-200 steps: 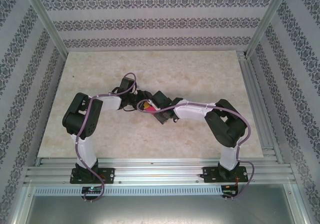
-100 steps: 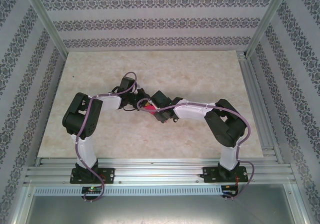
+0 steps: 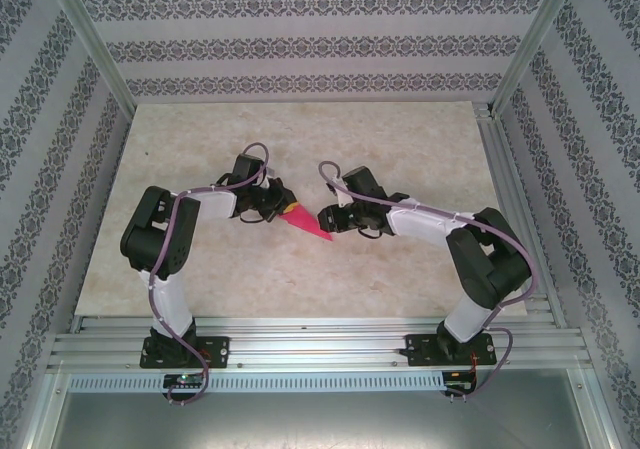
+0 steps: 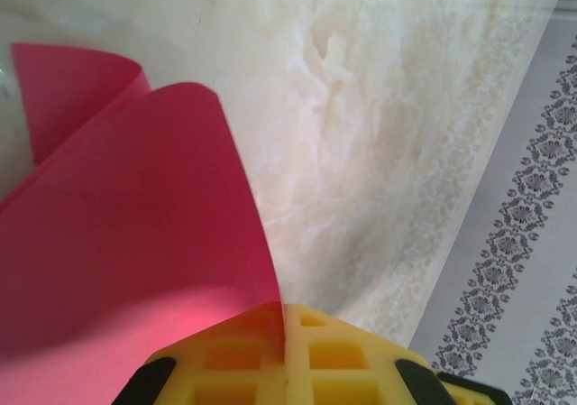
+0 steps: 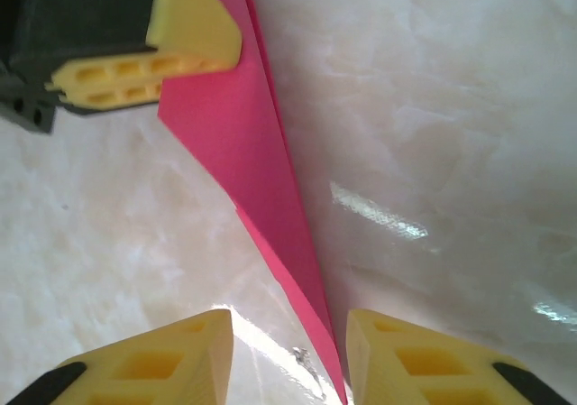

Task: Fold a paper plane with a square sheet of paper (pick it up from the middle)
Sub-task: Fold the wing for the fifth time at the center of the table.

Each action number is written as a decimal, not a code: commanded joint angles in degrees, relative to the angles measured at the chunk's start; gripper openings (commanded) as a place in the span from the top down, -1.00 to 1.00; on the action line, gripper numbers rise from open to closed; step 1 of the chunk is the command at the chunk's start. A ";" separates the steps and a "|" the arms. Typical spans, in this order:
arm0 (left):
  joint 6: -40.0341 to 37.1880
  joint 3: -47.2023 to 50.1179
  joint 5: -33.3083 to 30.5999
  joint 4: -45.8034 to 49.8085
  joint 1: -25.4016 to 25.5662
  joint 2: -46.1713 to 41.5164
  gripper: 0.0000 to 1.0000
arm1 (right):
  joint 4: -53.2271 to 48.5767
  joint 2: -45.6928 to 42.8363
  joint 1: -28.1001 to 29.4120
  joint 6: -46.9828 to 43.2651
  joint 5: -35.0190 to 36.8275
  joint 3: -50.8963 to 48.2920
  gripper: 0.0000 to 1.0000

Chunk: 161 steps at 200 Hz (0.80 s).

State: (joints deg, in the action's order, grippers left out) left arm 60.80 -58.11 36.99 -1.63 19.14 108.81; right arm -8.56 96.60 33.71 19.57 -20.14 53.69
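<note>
Pinching paper point(image 5: 245, 143), left gripper point(image 4: 287, 355), right gripper point(image 5: 288, 346) parted

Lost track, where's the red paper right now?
The paper is mid-table in the top view, pinched in the left gripper, its tip beside the open right gripper.

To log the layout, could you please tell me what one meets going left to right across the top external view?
Left arm's elbow → left gripper → magenta paper → right gripper → right arm's elbow.
</note>
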 commanded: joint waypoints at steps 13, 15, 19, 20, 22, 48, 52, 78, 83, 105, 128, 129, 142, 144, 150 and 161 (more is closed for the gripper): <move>-2.49 2.66 2.13 -0.30 -0.63 -2.65 0.98 | 6.41 3.33 -1.46 10.66 -9.02 1.69 0.59; -2.51 2.78 2.12 -0.30 -0.67 -2.64 0.98 | 5.95 3.58 -1.50 10.73 -9.03 1.99 0.61; -2.57 2.89 2.07 -0.07 -0.71 -2.77 0.98 | 5.14 3.95 -1.51 10.73 -9.05 2.49 0.62; -2.59 2.95 2.14 -0.01 -0.74 -2.75 0.98 | 4.96 4.08 -1.48 10.78 -9.09 2.66 0.62; -2.67 2.92 2.19 0.03 -0.72 -2.74 0.98 | 4.62 4.29 -1.46 10.80 -9.12 2.96 0.62; -4.23 3.73 2.28 1.65 -0.91 -2.94 0.98 | 3.26 5.59 -1.37 11.15 -8.10 3.45 0.67; -4.37 4.18 2.04 1.70 -0.90 -3.22 0.98 | 3.38 5.70 -1.30 11.11 -8.35 3.36 0.67; -5.21 6.07 1.38 1.70 -1.23 -4.46 0.98 | 3.81 6.30 -0.94 11.48 -11.16 2.91 0.68; -5.33 6.28 1.36 1.63 -1.27 -4.68 0.98 | 3.33 6.42 -0.86 11.55 -11.13 2.97 0.68; -5.90 6.58 1.89 2.07 -1.91 -4.99 0.98 | 3.91 7.00 0.07 11.95 -13.41 2.81 0.67; -6.43 5.85 3.00 2.45 -2.35 -4.33 0.97 | 2.84 7.58 1.22 11.88 -13.62 3.06 0.66; -6.45 5.79 3.09 2.52 -2.39 -4.28 0.97 | 2.93 7.56 1.24 11.88 -13.57 2.98 0.67; -7.11 5.13 3.22 3.35 -2.40 -3.69 0.97 | 3.10 7.94 1.54 11.98 -14.38 2.81 0.67; -7.25 5.03 3.14 3.57 -2.41 -3.67 0.97 | 3.04 7.98 1.60 12.07 -14.33 2.86 0.67; -7.80 4.83 2.72 4.21 -2.41 -3.62 0.97 | 3.06 7.87 1.58 12.23 -13.93 2.63 0.67; -8.90 4.58 2.31 5.88 -2.36 -3.65 0.97 | 4.74 7.47 1.45 13.18 -14.42 1.70 0.66</move>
State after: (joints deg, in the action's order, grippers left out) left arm 55.66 -52.05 38.96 0.32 17.30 105.43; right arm -5.80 103.79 34.89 31.29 -32.69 55.68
